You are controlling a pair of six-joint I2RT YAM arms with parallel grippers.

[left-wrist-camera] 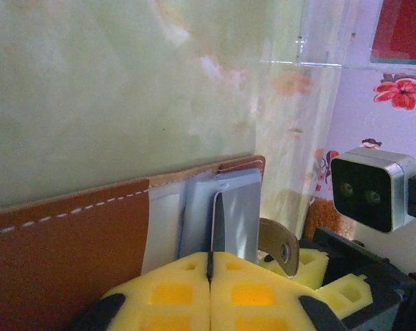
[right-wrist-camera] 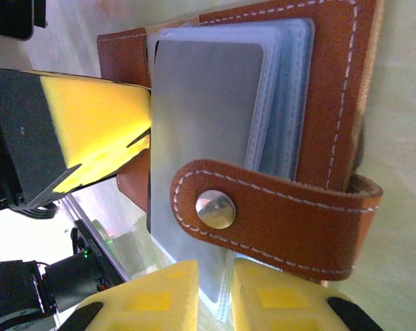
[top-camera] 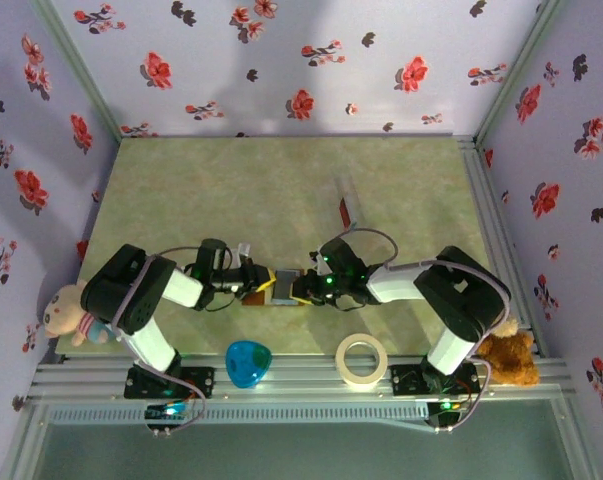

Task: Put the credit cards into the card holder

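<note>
Top view: spotting the card holder [top-camera: 271, 283] near the middle of the table's [top-camera: 281, 180] near edge, flanked by the left arm [top-camera: 146, 300] and right arm [top-camera: 451, 290]. Too small here to judge either grip, or whether it is resting on the table.

Left wrist view: seeing the left fingers [left-wrist-camera: 166, 296] pressed together, pinching a thin leaf at the open end of the card holder. Unable to tell sleeve from card, viewing it edge-on. Losing the brown cover past the frame's left side.

Right wrist view: seeing the right fingers [right-wrist-camera: 159, 296] pinching the lower edge of a grey card [right-wrist-camera: 208, 131] lying over the clear sleeves and under the snap strap [right-wrist-camera: 263, 207]. Not telling whether it is sitting inside a sleeve or merely against one.

Risks, judging only: sliding the card beside a sleeve instead of into it, snagging it on the strap, or twisting the holder out of the slim left pinch by pushing hard.
</note>
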